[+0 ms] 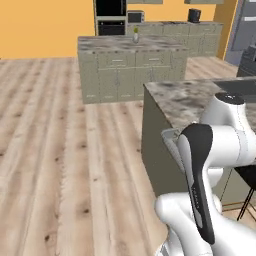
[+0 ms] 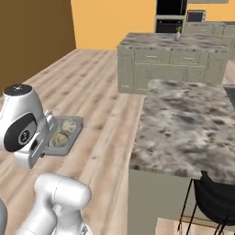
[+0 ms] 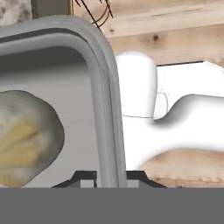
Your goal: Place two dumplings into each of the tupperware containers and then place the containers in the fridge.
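A grey tupperware container (image 2: pixel 73 133) hangs in the air above the wooden floor, level, left of the marble counter. My gripper (image 2: pixel 48 132) is shut on its near rim. Two dumplings lie inside it, one (image 2: pixel 68 125) farther from the hand and one (image 2: pixel 58 138) nearer. In the hand view the container's rim (image 3: pixel 104 105) runs up between my gripper's (image 3: pixel 111 177) fingertips, and one tan dumpling (image 3: pixel 26 138) sits close on the left. In the left base view a corner of the container (image 1: pixel 170 135) shows behind the arm.
A marble counter (image 2: pixel 188 124) stands right of the arm, with a black stool (image 2: pixel 215 197) at its near end. A second island (image 1: pixel 130 65) stands farther back. A tall grey steel front (image 1: pixel 246 30) stands at the far right. Open wooden floor (image 1: pixel 60 150) lies to the left.
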Robot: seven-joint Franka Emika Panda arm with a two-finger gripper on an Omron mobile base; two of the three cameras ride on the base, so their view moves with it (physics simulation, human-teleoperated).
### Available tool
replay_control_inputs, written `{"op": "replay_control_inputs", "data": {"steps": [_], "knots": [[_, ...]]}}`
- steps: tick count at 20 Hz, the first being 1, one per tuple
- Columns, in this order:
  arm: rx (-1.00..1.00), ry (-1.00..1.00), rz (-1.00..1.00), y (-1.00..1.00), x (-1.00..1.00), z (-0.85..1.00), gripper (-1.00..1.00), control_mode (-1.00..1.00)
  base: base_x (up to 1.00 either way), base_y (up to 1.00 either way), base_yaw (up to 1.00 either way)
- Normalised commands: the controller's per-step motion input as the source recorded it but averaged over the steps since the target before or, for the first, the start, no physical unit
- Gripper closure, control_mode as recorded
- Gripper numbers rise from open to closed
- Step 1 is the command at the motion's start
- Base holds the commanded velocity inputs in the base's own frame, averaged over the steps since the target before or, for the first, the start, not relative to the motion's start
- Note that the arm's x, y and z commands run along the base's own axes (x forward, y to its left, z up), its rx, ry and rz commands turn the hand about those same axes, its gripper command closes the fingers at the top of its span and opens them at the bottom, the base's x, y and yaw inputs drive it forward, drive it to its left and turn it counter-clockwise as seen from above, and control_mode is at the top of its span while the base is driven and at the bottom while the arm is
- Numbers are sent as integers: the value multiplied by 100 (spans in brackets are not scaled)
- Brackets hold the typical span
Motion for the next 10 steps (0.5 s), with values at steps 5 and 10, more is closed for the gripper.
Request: {"op": "replay_control_inputs", "data": {"steps": [5,10], "knots": [[0,0,0,0,0,0,100,100,100,100,0],[0,0,0,0,0,0,100,100,100,100,-9]]}}
